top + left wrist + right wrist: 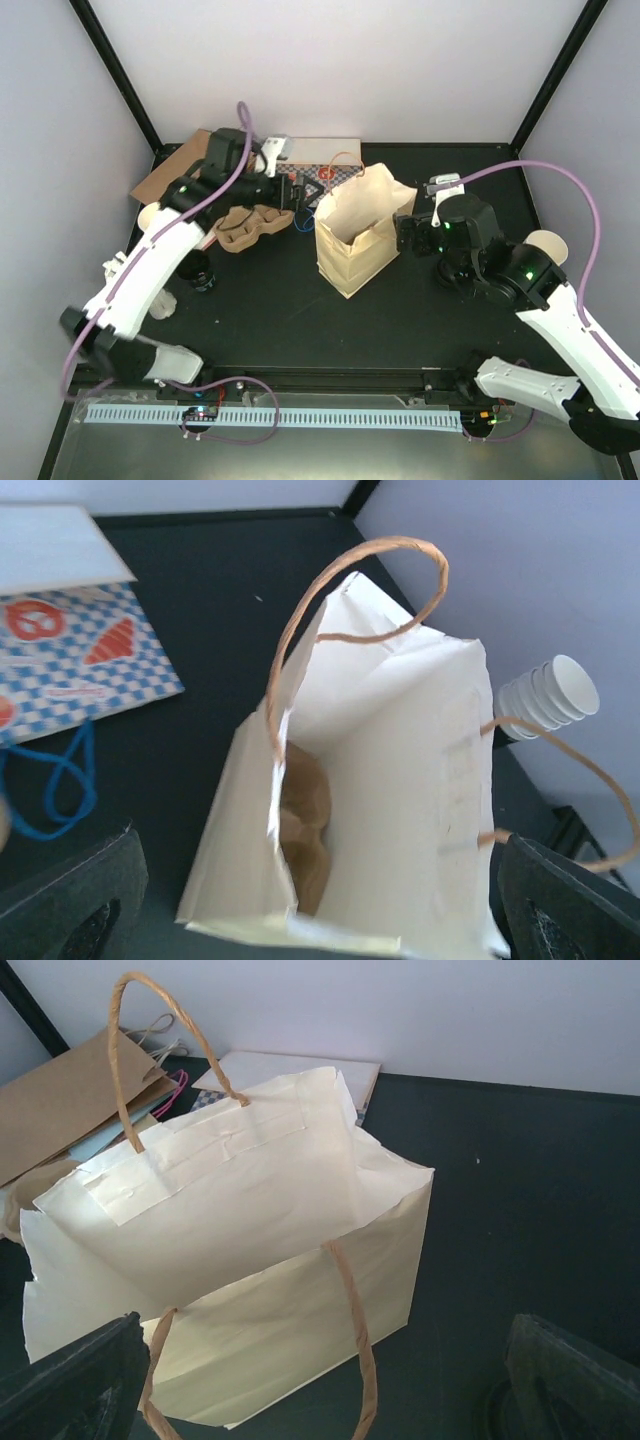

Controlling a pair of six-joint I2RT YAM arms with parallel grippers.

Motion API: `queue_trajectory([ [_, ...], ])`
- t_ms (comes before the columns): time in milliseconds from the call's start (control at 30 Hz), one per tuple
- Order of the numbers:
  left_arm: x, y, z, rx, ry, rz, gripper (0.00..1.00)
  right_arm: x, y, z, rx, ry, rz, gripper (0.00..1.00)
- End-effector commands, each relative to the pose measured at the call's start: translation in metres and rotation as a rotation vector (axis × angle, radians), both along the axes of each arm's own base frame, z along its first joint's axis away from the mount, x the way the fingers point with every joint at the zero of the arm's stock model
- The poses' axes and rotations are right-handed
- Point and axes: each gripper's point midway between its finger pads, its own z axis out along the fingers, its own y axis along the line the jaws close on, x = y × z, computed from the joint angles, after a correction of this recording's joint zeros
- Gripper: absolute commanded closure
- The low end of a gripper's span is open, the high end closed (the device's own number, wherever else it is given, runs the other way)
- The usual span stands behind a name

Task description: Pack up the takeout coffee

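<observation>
The paper bag stands open on the table. The left end effector and the right end effector flank it, both spread wide and holding nothing. What looks like the coffee cup, dark lid up, stands beside the left arm, outside the bag, though it shows small from overhead. Judging by this, the packing is not yet done: the cup remains to be picked up and set inside.

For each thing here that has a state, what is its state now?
cream paper bag: upright, mouth open.
takeout coffee: upright, lid on, outside the cream paper bag.
left gripper: open, holding nothing.
right gripper: open, holding nothing.
brown paper bag: lying flat.
cup stack: nested, no lid.
</observation>
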Motion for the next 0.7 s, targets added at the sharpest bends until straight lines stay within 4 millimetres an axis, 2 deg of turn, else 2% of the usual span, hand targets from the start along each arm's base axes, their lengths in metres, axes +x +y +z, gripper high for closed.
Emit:
queue_trajectory([
  [0,-0.018,0.048,-0.007,0.144,-0.077,0.136,0.01,-0.002,-0.006,0.014,0.046,-0.071,-0.007,0.0],
  [67,-0.027,0.067,-0.007,0.171,-0.101,0.185,0.01,-0.002,-0.011,0.019,0.063,-0.12,-0.018,0.0],
  [167,-0.03,0.088,-0.013,0.219,-0.109,0.263,0.01,-0.002,-0.018,0.021,0.072,-0.141,-0.053,0.0],
  [300,-0.027,0.112,-0.023,0.286,-0.066,0.379,0.01,0.005,-0.014,0.007,0.018,-0.092,-0.062,0.0],
  [400,-0.029,0.133,-0.035,0.342,-0.016,0.471,0.02,0.01,-0.01,0.001,-0.033,-0.072,-0.057,0.0],
  [567,-0.037,0.17,-0.062,0.407,0.032,0.6,0.02,0.012,-0.018,0.002,-0.061,-0.081,-0.094,0.0],
  [667,-0.041,0.192,-0.074,0.453,0.048,0.658,0.11,0.009,-0.019,-0.003,-0.048,-0.057,-0.095,0.0],
])
